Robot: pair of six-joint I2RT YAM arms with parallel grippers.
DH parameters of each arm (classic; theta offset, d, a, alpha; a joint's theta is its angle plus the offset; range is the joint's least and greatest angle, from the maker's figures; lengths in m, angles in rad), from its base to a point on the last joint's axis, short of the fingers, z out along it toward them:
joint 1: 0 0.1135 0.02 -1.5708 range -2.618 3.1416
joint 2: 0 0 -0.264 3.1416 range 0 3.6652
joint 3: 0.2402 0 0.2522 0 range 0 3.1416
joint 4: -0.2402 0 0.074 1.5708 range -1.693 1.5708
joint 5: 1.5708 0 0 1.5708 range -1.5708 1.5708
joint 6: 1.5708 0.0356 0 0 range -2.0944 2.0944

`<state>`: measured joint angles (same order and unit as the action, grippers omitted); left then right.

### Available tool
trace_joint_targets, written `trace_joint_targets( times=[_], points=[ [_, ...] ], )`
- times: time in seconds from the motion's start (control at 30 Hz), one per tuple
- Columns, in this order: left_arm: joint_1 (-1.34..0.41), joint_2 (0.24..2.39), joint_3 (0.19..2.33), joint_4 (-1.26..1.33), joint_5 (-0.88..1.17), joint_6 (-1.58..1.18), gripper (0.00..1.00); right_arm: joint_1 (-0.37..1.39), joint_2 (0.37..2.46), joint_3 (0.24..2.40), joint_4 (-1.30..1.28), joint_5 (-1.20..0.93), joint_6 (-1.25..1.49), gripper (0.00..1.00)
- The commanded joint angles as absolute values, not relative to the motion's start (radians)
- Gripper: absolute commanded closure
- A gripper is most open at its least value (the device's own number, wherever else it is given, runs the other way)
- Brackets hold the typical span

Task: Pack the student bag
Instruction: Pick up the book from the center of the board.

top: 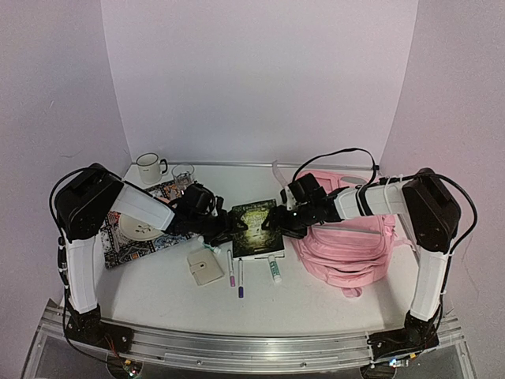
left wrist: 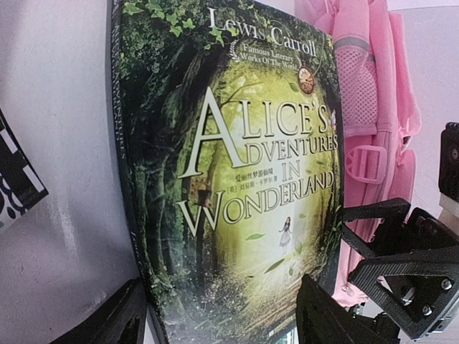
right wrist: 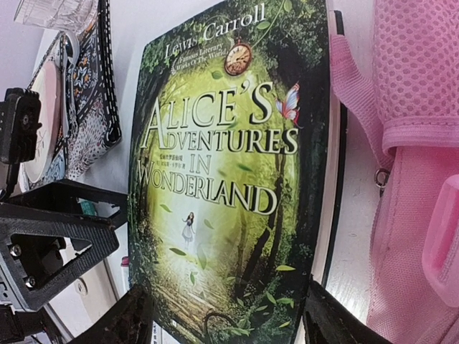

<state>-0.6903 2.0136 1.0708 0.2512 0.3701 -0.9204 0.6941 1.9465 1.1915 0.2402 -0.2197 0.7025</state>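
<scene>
The large, soft, light-pink fabric backpack (top: 347,249) is seen lying on the right of the white table (top: 316,304), touching the right arm; whether any pocket is unzipped cannot be told. Just beside it, a green-covered paperback of Alice's Adventures in Wonderland (top: 256,229) is laid flat, outside the bag. The book is flanked by the left gripper (top: 231,228) and the right gripper (top: 278,224). In each wrist view the fingers are spread wide to either side of the book's near end, and nothing is seen pinched. Two marker pens (top: 241,278), a glue stick and a small beige square case (top: 205,267) are found near the book's near edge. Packing is judged to be barely started: nothing is shown inside the bag, and the book, pens, glue stick and case are all left to load.
</scene>
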Motion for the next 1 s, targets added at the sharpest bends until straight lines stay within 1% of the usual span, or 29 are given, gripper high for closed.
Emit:
trace_joint_targets(
  times=[0.0, 0.47, 0.6, 0.83, 0.97],
  points=[
    [-0.685, 2.014, 1.076, 0.162, 0.331, -0.891, 0.27, 0.694, 1.888, 1.229, 0.224, -0.255, 0.688, 0.31],
    [-0.684, 1.960, 1.100, 0.183, 0.388, -0.930, 0.28, 0.673, 1.910, 1.217, 0.340, -0.378, 0.747, 0.43],
    [-0.682, 1.940, 1.098, 0.194, 0.391, -0.938, 0.28, 0.668, 1.919, 1.209, 0.351, -0.392, 0.753, 0.49],
    [-0.672, 1.909, 1.085, 0.227, 0.396, -0.958, 0.28, 0.660, 1.922, 1.194, 0.354, -0.396, 0.745, 0.48],
    [-0.673, 1.902, 1.093, 0.244, 0.427, -0.967, 0.28, 0.659, 1.955, 1.218, 0.354, -0.438, 0.739, 0.48]
  ],
)
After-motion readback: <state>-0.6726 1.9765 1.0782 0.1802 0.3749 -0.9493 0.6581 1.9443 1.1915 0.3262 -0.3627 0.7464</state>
